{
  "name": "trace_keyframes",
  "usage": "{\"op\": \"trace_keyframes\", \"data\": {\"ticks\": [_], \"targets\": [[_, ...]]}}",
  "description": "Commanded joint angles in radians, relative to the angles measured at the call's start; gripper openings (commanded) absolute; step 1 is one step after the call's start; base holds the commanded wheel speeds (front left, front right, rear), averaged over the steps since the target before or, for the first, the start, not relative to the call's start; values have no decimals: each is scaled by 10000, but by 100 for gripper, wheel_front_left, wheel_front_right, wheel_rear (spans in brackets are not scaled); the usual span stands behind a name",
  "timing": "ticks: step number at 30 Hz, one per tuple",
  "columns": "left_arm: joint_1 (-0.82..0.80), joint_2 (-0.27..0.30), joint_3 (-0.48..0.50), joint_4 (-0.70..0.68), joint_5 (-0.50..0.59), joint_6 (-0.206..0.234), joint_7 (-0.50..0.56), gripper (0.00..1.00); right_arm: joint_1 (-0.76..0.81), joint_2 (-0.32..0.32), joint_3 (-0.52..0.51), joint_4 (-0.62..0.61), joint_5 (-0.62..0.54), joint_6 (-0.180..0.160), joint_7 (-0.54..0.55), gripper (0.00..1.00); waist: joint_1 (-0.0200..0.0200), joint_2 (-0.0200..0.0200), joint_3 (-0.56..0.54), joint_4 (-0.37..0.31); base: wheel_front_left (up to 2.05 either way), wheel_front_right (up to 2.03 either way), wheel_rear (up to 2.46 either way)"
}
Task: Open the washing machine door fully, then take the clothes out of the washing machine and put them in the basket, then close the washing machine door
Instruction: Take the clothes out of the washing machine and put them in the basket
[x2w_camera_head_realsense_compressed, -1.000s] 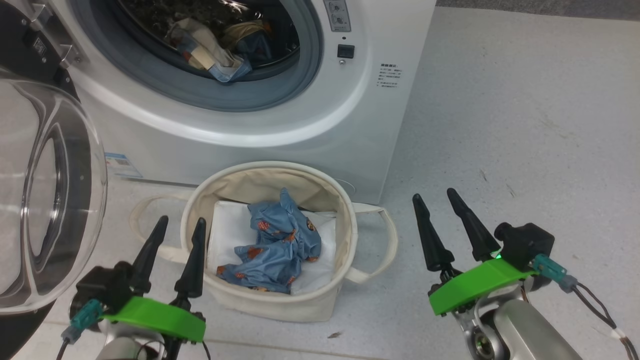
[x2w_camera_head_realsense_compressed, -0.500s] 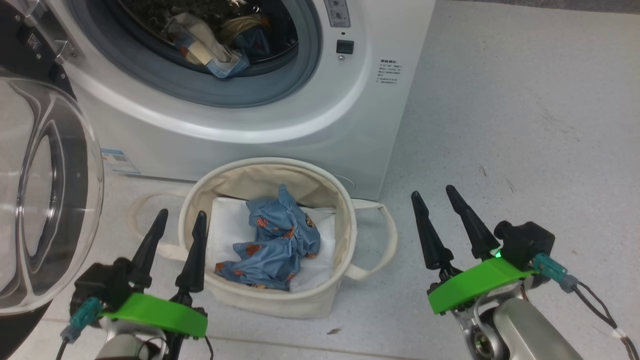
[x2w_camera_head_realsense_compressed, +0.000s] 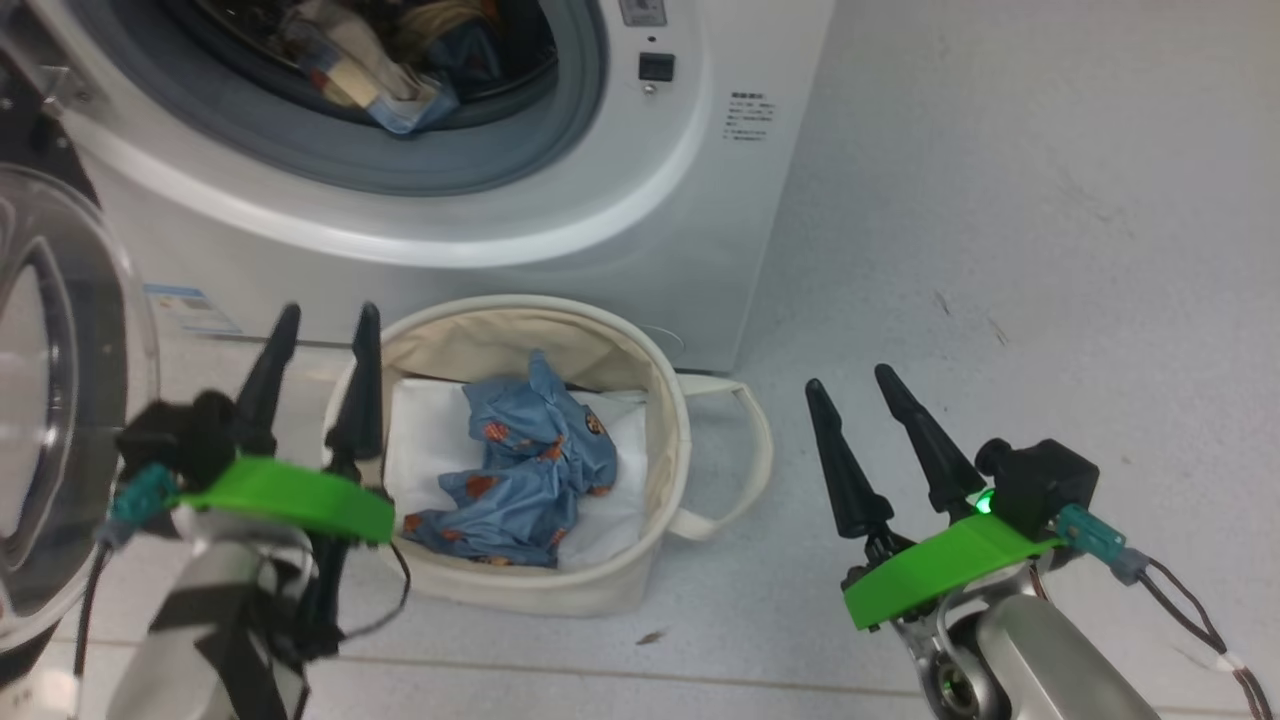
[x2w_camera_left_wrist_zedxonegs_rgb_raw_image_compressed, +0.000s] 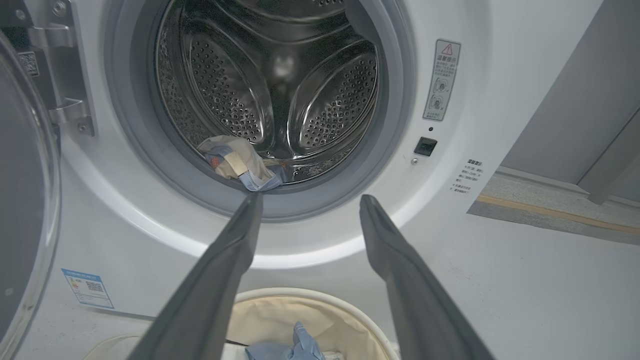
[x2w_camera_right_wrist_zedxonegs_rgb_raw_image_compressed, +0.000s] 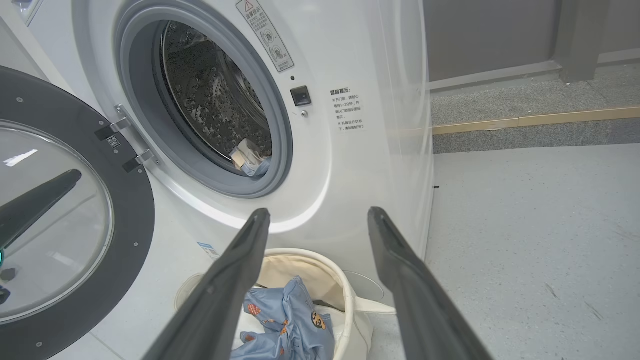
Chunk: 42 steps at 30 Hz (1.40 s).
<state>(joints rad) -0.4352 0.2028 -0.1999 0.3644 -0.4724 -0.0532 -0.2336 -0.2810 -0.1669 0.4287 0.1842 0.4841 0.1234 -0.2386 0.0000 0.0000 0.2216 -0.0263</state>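
Pale grey floor (x2w_camera_head_realsense_compressed: 1000, 250) runs up to the washing machine (x2w_camera_head_realsense_compressed: 620, 230), whose round porthole faces the robot. The washing machine door (x2w_camera_right_wrist_zedxonegs_rgb_raw_image_compressed: 132, 235) stands swung wide on its hinge at the porthole's left, with its glass bowl turned out into the room. The basket (x2w_camera_head_realsense_compressed: 600, 590) sits just in front of the machine's base, mouth upward, one loop handle reaching right. A crumpled blue garment (x2w_camera_head_realsense_compressed: 520, 460) lies inside it on a white sheet (x2w_camera_head_realsense_compressed: 610, 520). A cream and blue bundle (x2w_camera_left_wrist_zedxonegs_rgb_raw_image_compressed: 240, 165) rests at the drum's front lip, a blue corner drooping over the grey gasket (x2w_camera_left_wrist_zedxonegs_rgb_raw_image_compressed: 310, 200). The left hand (x2w_camera_head_realsense_compressed: 327, 310), spread and empty, points at the porthole from the basket's left rim. The right hand (x2w_camera_head_realsense_compressed: 849, 378), likewise spread and empty, hovers over the floor right of the machine's front corner.
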Motion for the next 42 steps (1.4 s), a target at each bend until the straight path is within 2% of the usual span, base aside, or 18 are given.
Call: {"op": "trace_keyframes", "data": {"ticks": [1,9,25,34,42], "targets": [[-508,234,431,-111,-28,-26,2,100,-192,29,199,-373,-112,73,-16,100,0,0,173,-163,0,0,0],[-2771,444,669,2223,-257,-244,-28,100,-381,-39,431,-1119,-220,73,-69,100,0,0,1065,-768,0,0,0],[-8083,828,550,6703,-122,-479,-153,100,-50,-610,-181,-3499,-838,73,-157,100,0,0,3919,-1371,0,0,0],[-9982,1192,761,8125,-318,-312,52,100,163,-642,-417,-3989,-990,73,-220,100,0,0,4828,-1736,0,0,0],[-11251,1594,776,8793,-361,-73,329,100,449,-506,-737,-4260,-1143,73,-229,100,0,0,5475,-2182,0,0,0]]}}
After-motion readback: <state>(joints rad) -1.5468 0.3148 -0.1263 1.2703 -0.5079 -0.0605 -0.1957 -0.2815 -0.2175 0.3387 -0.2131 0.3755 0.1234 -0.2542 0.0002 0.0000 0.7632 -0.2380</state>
